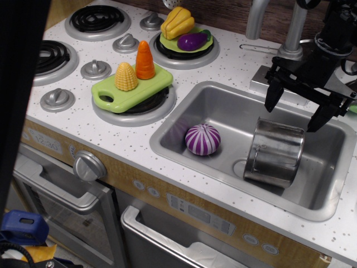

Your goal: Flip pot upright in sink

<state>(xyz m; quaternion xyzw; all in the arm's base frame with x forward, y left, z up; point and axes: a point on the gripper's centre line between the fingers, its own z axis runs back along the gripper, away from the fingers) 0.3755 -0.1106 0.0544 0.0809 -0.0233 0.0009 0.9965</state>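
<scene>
Where the white speckled counter (139,142) meets a dark wooden back wall, a silver-grey sink (184,111) is set into it. Inside lie one pot (275,152), tipped on its side against the right half of the basin, and one purple striped onion (202,139) to its left, apart from it. Four burners (97,22) ring four knobs (96,69). One green board (134,89) carries one corn cob (126,76) and one carrot (145,60). The end effector (297,107) hangs above the pot, its fingers spread, holding nothing.
</scene>
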